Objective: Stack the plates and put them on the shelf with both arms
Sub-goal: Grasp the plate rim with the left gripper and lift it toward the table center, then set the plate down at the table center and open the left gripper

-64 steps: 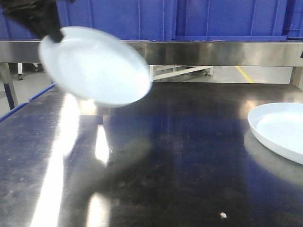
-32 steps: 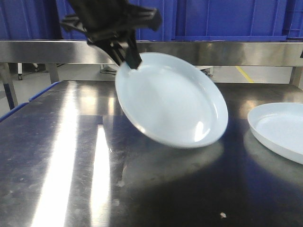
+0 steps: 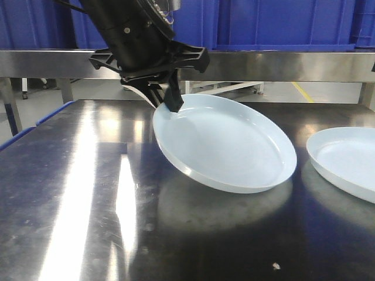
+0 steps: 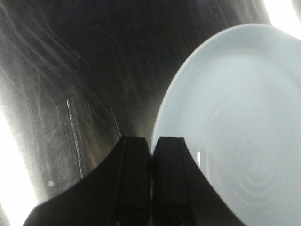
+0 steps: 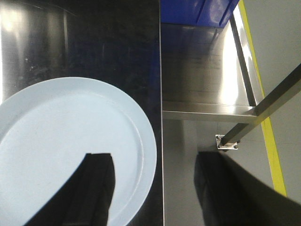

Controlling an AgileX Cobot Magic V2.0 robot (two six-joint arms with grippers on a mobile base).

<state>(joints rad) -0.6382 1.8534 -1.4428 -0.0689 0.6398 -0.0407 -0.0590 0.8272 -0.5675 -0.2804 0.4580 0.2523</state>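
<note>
My left gripper (image 3: 168, 100) is shut on the far left rim of a pale blue-white plate (image 3: 225, 143) and holds it tilted. The plate's right side hangs low over the middle of the dark steel tabletop (image 3: 76, 199). In the left wrist view both fingers (image 4: 136, 160) pinch the plate's rim (image 4: 235, 117). The second plate (image 3: 345, 161) lies flat at the table's right edge. In the right wrist view my right gripper (image 5: 155, 159) is open above this plate (image 5: 56, 136), one finger over it, the other past the table edge. The shelf rail (image 3: 269, 65) runs behind the table.
Blue crates (image 3: 281, 23) stand on the shelf behind the table. The right wrist view shows a lower steel shelf level (image 5: 207, 70), a blue crate (image 5: 202, 12), a shelf leg (image 5: 263, 115) and a grey floor with a yellow line (image 5: 275, 160).
My left gripper has carried its plate from the upper left rightward and down to the table's middle, and the plate now tilts less. The right plate has not moved.
</note>
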